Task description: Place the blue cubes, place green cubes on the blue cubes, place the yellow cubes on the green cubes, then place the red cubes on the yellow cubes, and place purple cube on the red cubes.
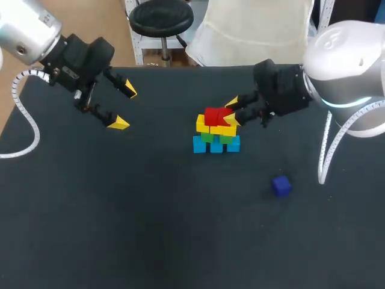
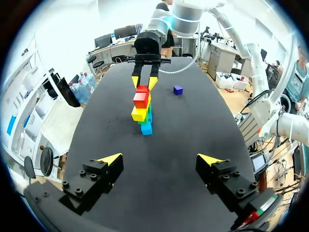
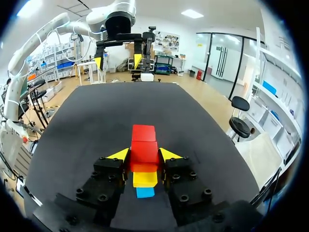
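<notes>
Step in hand, as judged: seating a red cube on the yellow cubes (image 1: 203,125). The right gripper (image 1: 232,111) is closed on the red cube (image 3: 144,151), one finger against each side, just beside the second red cube (image 3: 144,133). Recommend setting it flush, then releasing without sideways drag. The left gripper (image 1: 124,107) hangs open, empty, well apart. The purple cube (image 1: 281,185) lies alone on the table (image 1: 120,211).

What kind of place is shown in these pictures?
Probably a robotics lab bench: a black table, a left gripper and a right gripper with yellow tips, the right one shut on a red cube atop a stack of coloured cubes.
</notes>
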Motion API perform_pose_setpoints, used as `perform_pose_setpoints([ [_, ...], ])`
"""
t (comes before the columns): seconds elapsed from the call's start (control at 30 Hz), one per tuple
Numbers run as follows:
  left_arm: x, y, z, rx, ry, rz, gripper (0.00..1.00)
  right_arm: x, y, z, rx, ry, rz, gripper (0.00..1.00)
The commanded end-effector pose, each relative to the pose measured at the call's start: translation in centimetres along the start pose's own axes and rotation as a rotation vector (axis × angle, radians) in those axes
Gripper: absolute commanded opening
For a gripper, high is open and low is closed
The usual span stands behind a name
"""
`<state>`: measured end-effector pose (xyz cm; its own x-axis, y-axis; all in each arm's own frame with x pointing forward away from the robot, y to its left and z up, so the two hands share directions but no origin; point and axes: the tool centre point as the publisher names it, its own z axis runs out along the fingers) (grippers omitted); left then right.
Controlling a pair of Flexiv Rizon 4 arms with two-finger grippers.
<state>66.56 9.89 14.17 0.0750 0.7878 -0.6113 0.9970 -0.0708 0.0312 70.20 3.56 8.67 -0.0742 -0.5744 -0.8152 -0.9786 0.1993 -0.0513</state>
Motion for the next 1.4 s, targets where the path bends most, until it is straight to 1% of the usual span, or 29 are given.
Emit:
perform_pose_setpoints([
  [0.03, 0.1, 0.0, 0.0, -0.002, -0.001, 0.002, 1.00, 0.0, -0.2, 0.1, -0.004, -0.001, 0.000, 0.00],
  [0.17, 0.1, 0.0, 0.0, -0.002, -0.001, 0.002, 1.00, 0.0, -0.3, 0.2, -0.007, -0.003, 0.001, 0.00],
  [0.2, 0.1, 0.0, 0.0, -0.002, -0.001, 0.002, 1.00, 0.0, -0.3, 0.2, -0.007, -0.003, 0.001, 0.02],
  [0.23, 0.1, 0.0, 0.0, -0.002, -0.001, 0.002, 1.00, 0.0, -0.3, 0.2, -0.008, -0.002, 0.002, 0.06],
  [0.27, 0.1, 0.0, 0.0, -0.002, -0.001, 0.002, 1.00, 0.0, -0.3, 0.2, -0.009, -0.002, 0.002, 0.13],
  [0.33, 0.1, 0.0, 0.0, -0.002, -0.001, 0.002, 1.00, 0.0, -0.3, 0.2, -0.010, -0.002, 0.002, 0.25],
  [0.47, 0.1, 0.0, 0.0, -0.002, -0.001, 0.002, 1.00, 0.0, -0.3, 0.2, -0.013, -0.001, 0.003, 0.43],
  [0.53, 0.1, 0.0, 0.0, -0.002, -0.001, 0.002, 1.00, 0.1, -0.3, 0.2, -0.014, -0.001, 0.004, 0.49],
  [0.57, 0.1, 0.0, 0.0, -0.002, -0.001, 0.002, 1.00, 0.1, -0.2, 0.2, -0.015, -0.001, 0.005, 0.58],
  [0.63, 0.1, 0.0, 0.0, -0.002, -0.001, 0.002, 1.00, 0.1, -0.2, 0.2, -0.016, -0.001, 0.006, 0.95],
  [0.67, 0.1, 0.0, 0.0, -0.002, -0.001, 0.002, 1.00, 0.1, -0.2, 0.1, -0.016, -0.001, 0.007, 1.00],
  [0.8, 0.1, 0.0, 0.0, -0.002, -0.001, 0.002, 1.00, -0.2, 0.0, -0.5, -0.015, -0.016, 0.010, 1.00],
  [0.9, 0.1, 0.0, 0.0, -0.002, -0.001, 0.002, 1.00, -0.2, 0.4, -1.8, -0.003, -0.023, 0.000, 1.00],
  [0.97, 0.1, 0.0, 0.0, -0.002, -0.001, 0.002, 1.00, 0.3, 0.8, -2.9, -0.006, -0.029, -0.007, 1.00],
  [1.1, 0.1, 0.0, 0.0, -0.002, -0.001, 0.002, 1.00, 1.8, 1.9, -5.6, -0.025, -0.058, -0.033, 1.00],
  [1.17, 0.1, 0.0, 0.0, -0.002, -0.001, 0.002, 1.00, 2.9, 2.6, -6.8, -0.033, -0.050, -0.053, 1.00],
  [1.3, 0.1, 0.0, 0.0, -0.002, -0.001, 0.002, 1.00, 4.9, 4.2, -8.6, -0.124, -0.055, -0.146, 1.00],
  [1.4, 0.1, 0.0, 0.0, -0.002, -0.001, 0.002, 1.00, 6.5, 5.0, -9.5, -0.180, -0.035, -0.178, 1.00],
])
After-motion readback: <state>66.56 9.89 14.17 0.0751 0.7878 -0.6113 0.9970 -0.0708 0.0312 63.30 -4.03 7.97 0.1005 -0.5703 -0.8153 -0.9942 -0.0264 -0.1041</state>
